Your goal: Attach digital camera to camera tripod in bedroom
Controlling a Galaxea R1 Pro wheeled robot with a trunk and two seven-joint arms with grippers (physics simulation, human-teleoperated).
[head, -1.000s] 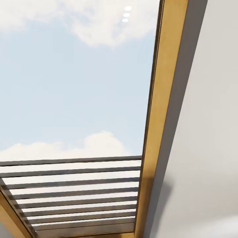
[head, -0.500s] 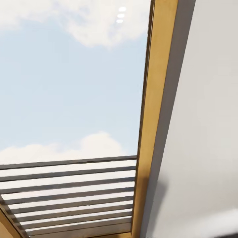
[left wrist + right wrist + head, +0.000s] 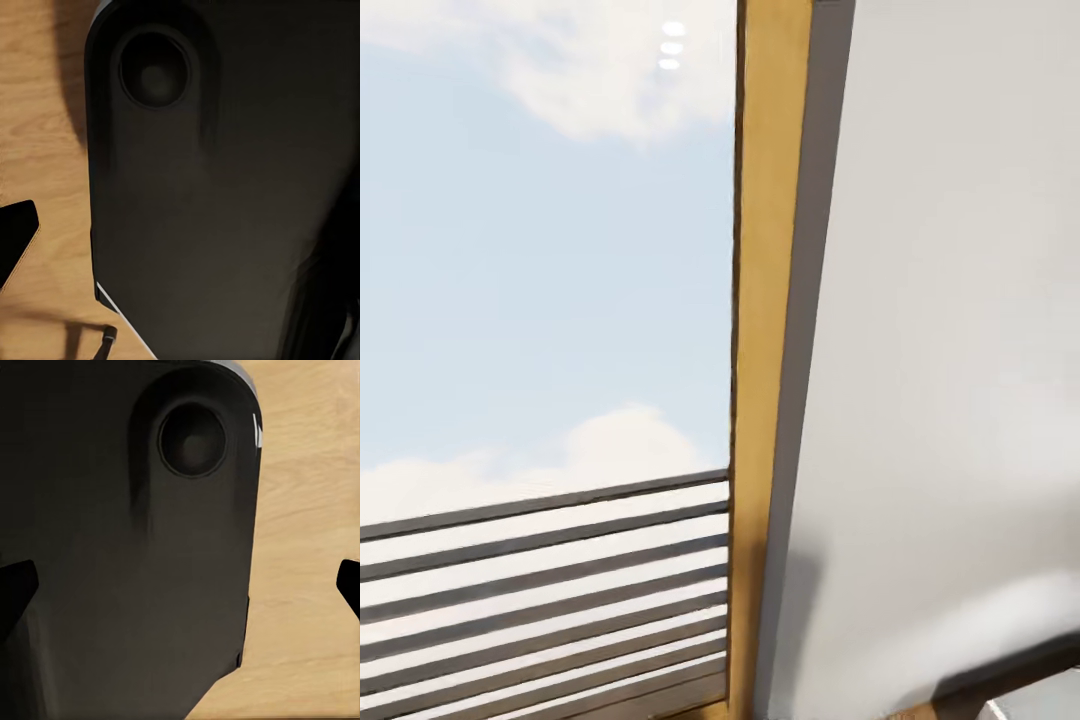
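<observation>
Across the left of the head frame we are facing a window [image 3: 540, 300] with sky, slats [image 3: 540, 590] along its bottom, an oak frame [image 3: 760, 350] and a pale wall [image 3: 960, 300] at right. Camera and tripod are nowhere before us, so we are judging this a search: we should be tilting the head down and turning slowly. Both wrist frames are looking past the dark base [image 3: 225, 195] onto wood floor [image 3: 307, 547]. The right tool's [image 3: 180, 581] tips are sitting wide apart, empty; the left tool's state we cannot tell.
</observation>
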